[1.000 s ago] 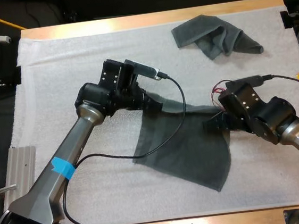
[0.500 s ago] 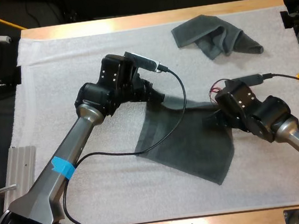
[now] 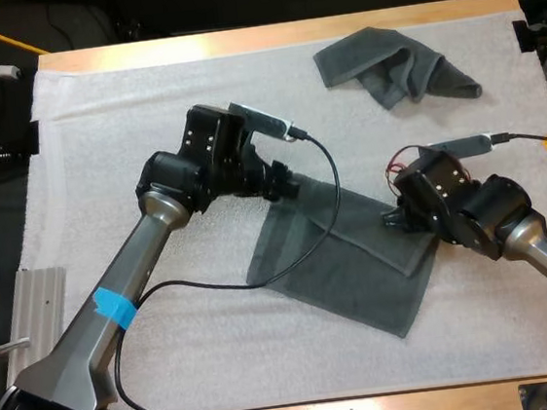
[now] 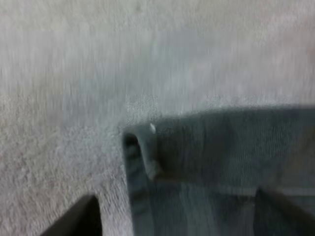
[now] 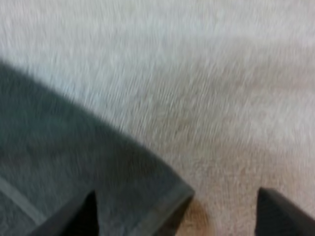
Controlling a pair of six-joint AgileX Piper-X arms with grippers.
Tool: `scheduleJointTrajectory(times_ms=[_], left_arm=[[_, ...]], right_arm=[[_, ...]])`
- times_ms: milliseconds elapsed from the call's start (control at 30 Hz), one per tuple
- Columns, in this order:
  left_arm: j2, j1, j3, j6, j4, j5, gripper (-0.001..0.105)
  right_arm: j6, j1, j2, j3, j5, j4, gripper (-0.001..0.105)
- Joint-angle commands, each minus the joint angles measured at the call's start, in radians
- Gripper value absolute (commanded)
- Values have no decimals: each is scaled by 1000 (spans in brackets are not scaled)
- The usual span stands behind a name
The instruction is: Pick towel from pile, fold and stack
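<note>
Left end effector [image 3: 289,186], at the frame's centre, stands released with its fingers apart over the folded towel's [image 3: 358,265] upper corner. Right end effector [image 3: 393,220], centre right, is likewise released at its right corner. A crumpled towel [image 3: 391,65] lies upper right on the mat [image 3: 127,113].

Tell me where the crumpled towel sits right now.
In the high view the crumpled towel lies near the far right corner of the white mat, well beyond and apart from the flat towel at mid-mat.
</note>
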Motion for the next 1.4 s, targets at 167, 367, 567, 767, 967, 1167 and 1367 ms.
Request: scheduleJointTrajectory(times_ms=[167, 367, 567, 767, 967, 1167, 1367], left_arm=[[-103, -1, -5, 10, 96, 3, 61], [-215, -7, -5, 26, 190, 3, 61], [-325, -25, -5, 26, 303, 5, 61], [-421, -94, -5, 21, 400, 5, 61], [-470, -199, -5, -13, 470, 4, 61], [-472, -263, -3, -51, 516, -37, 61], [-472, -274, 36, -62, 530, -60, 61]], right_arm=[[0, -3, -87, -2, -106, 32, 59], [0, -3, -169, -2, -230, 32, 23], [0, -3, -229, -2, -360, 32, 0], [8, 2, -251, -2, -490, 53, 0], [8, 85, -251, -2, -498, 122, 0], [52, 148, -227, -2, -446, 130, 0], [53, 148, -108, -2, -451, 109, 0]])
